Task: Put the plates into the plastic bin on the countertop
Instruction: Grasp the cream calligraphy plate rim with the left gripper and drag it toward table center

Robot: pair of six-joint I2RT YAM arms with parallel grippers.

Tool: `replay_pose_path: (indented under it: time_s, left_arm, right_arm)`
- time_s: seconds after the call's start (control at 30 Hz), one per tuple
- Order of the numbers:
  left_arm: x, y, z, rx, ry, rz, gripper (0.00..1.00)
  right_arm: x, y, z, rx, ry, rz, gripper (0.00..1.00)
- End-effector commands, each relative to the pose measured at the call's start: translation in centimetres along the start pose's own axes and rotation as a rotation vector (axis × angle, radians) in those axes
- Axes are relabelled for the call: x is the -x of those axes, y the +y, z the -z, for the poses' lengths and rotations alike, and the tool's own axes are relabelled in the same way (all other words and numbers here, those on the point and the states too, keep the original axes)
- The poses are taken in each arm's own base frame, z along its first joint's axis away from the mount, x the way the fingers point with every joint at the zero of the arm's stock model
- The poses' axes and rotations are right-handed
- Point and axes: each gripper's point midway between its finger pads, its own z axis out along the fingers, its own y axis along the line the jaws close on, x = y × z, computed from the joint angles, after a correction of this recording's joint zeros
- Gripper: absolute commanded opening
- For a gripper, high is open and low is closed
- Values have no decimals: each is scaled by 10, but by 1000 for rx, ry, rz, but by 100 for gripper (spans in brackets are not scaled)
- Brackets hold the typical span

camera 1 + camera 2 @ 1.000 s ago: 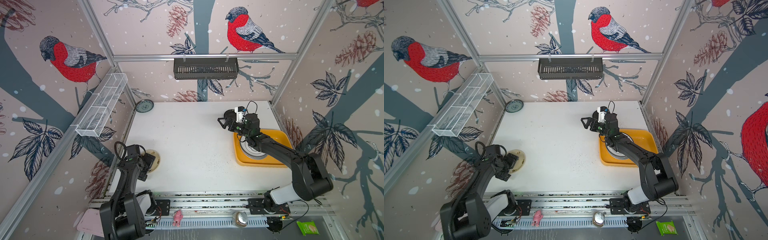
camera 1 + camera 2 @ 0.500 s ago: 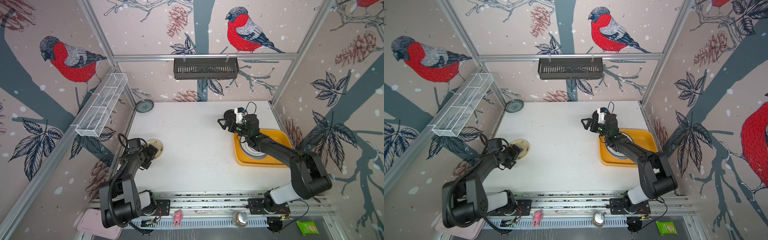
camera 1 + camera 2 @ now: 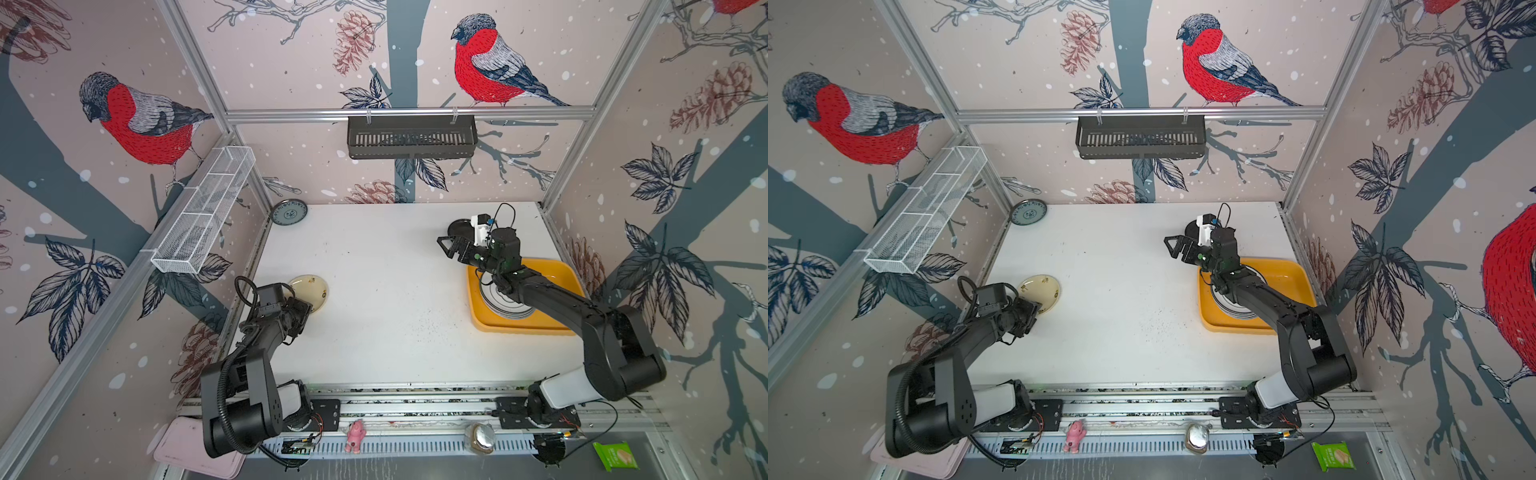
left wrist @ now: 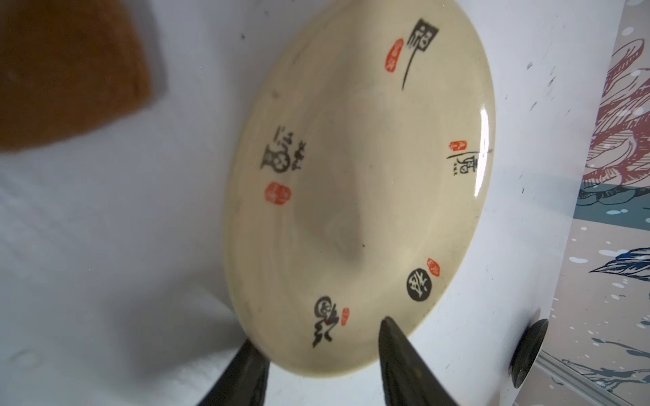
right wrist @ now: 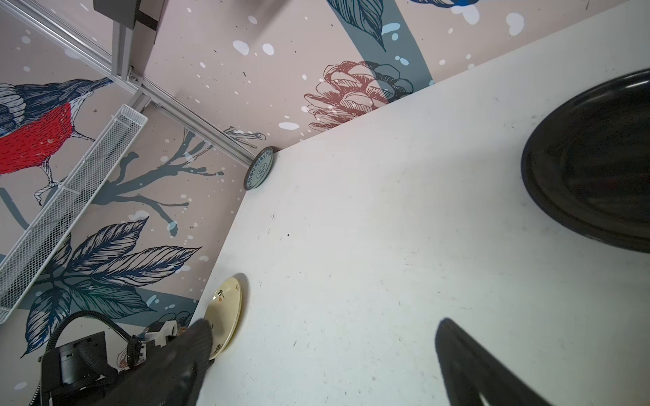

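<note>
A cream plate (image 3: pixel 311 291) (image 3: pixel 1043 290) with dark lettering lies at the left of the white countertop (image 3: pixel 395 270). My left gripper (image 3: pixel 302 309) (image 4: pixel 318 332) straddles its near rim (image 4: pixel 334 369), one finger over the face, one under it. The fingers do not pinch the rim yet. Several plates (image 3: pixel 505 305) are stacked in the yellow-orange plastic bin (image 3: pixel 557 266) (image 3: pixel 1292 270) at the right. My right gripper (image 3: pixel 451 245) (image 5: pixel 323 325) hangs open and empty beside a black plate (image 3: pixel 458 227) (image 5: pixel 598 158) behind the bin. A grey-teal plate (image 3: pixel 289 212) (image 5: pixel 260 168) leans in the back left corner.
A black slotted basket (image 3: pixel 411 137) hangs on the back wall and a white wire shelf (image 3: pixel 203 216) on the left wall. Dark crumbs (image 3: pixel 432 324) speckle the countertop left of the bin. A pink tray (image 3: pixel 187 449) and a pink figure (image 3: pixel 355 440) lie below the front rail.
My left gripper has swung onto the cream plate's near rim and its jaws have narrowed around it. The plate sits a little farther back. The right arm has not moved.
</note>
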Motion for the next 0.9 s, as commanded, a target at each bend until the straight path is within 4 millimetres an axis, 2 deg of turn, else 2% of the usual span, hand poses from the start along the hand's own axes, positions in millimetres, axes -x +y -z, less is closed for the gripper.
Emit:
replay_pose_path:
  time_s: [0.0, 0.07, 0.5, 0.73, 0.87]
  left_arm:
    - [-3, 15, -3, 47, -8, 68, 48]
    - [-3, 17, -4, 45, -10, 84, 41]
    - [-5, 23, -6, 37, -25, 107, 15]
    - [-2, 19, -2, 28, -37, 83, 12]
    - [0, 9, 1, -10, -43, 53, 6]
  right_arm:
    - [4, 5, 2, 8, -7, 8, 100]
    - [4, 5, 3, 6, -7, 12, 100]
    - [7, 5, 8, -22, -11, 19, 100]
    - [9, 6, 9, -25, -15, 17, 100]
    - [10, 8, 11, -26, -15, 15, 100]
